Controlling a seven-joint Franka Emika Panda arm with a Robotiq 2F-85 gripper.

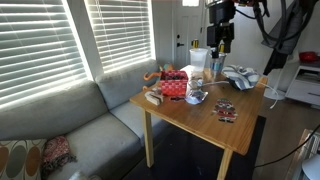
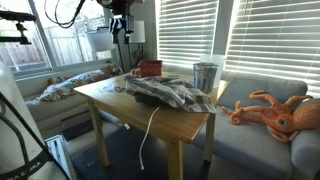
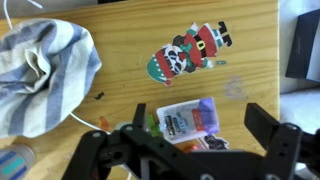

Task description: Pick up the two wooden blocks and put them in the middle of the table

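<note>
Gripper (image 3: 196, 135) spread wide over clutter

It hangs with its jaws apart, holding nothing, above a small printed packet (image 3: 190, 120) whose print is too blurred to read. A striped cloth (image 3: 45, 75) and a flat Santa-figure item (image 3: 190, 55) lie near. The wooden blocks (image 1: 153, 97) sit beside the red box (image 1: 175, 84) at the edge of the table (image 1: 190, 122).

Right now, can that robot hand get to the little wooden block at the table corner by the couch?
Probably yes. The gripper hangs open and empty above the table, and the wooden block lies uncovered beside the red box. It would only need to cross over the box.
</note>
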